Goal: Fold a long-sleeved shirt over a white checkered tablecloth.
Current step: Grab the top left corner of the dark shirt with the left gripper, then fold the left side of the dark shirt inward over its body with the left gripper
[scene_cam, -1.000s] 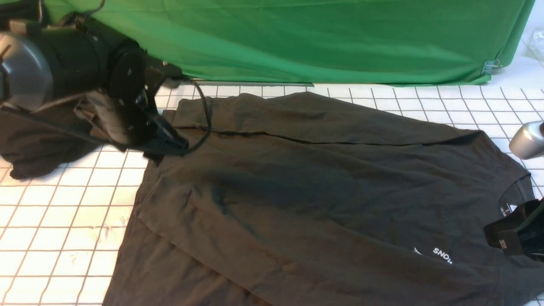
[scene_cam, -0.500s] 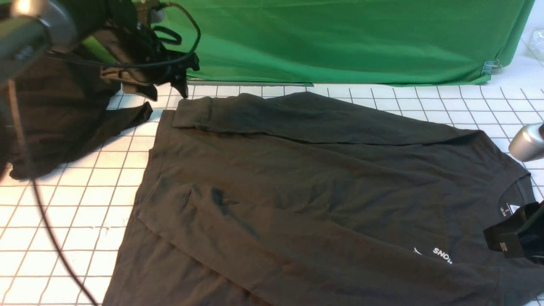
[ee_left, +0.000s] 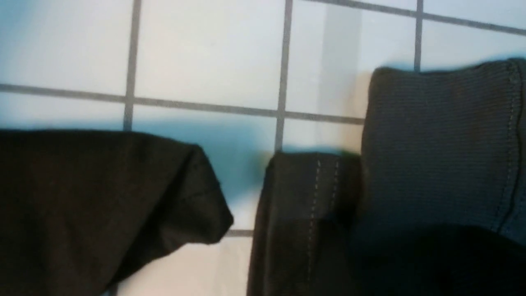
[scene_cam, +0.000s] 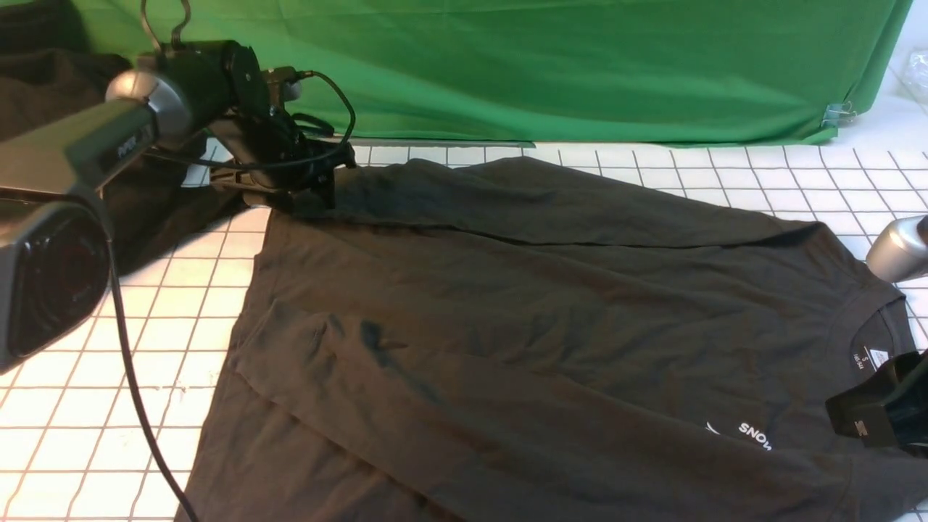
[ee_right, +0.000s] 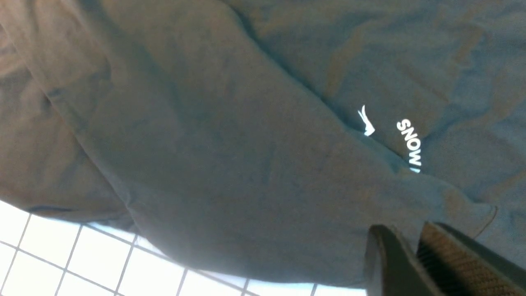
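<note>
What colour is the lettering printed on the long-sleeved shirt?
White lettering on the dark black-brown long-sleeved shirt; the right wrist view shows it best.

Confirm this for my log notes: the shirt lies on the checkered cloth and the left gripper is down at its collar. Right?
Not quite. The left gripper is down at a sleeve cuff, not the collar, which lies at the opposite end of the shirt; the front view shows it. The shirt does lie on the checkered cloth.
</note>
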Controlling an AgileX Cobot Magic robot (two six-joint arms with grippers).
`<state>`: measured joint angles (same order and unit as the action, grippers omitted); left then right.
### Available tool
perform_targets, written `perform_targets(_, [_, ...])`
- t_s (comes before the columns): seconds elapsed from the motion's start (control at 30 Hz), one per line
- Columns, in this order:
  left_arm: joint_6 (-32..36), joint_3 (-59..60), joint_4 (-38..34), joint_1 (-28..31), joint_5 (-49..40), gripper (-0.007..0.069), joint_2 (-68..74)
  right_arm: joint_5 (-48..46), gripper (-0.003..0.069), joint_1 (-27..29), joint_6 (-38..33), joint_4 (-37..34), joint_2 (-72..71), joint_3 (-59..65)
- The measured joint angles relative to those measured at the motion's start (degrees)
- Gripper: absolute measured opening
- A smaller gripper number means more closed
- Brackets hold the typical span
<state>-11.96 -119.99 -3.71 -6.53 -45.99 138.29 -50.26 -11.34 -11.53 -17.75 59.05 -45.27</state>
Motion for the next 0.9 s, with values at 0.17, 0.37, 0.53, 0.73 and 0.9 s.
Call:
perform_targets(0.17, [2.55,0.00,-0.05,0.05,-0.06,0.0085,-0.13,0.00,0.0106,0.00,0.00,0.00,0.00,0.00])
perform_targets(0.37, [4.50,0.00,-0.22,0.05,-0.30,0.0013,-2.84,0.00,0.0115,0.00,0.00,0.00,0.00,0.00])
perform_targets(0.53, [5.18,-0.30,-1.18,0.09,-3.74,0.0013,-7.22,0.00,0.0116,0.00,-0.05,0.00,0.00,0.00])
perform_targets(0.73, [9.42,-0.41,-4.04,0.03,-14.66,0.0013,-11.09,1.45,0.0116,0.00,-0.05,0.19,0.00,0.00])
perform_targets(0.9, [10.90,0.00,-4.74,-0.07,-22.69,0.0013,-16.35,7.65,0.0116,0.00,-0.05,0.44,0.00,0.00])
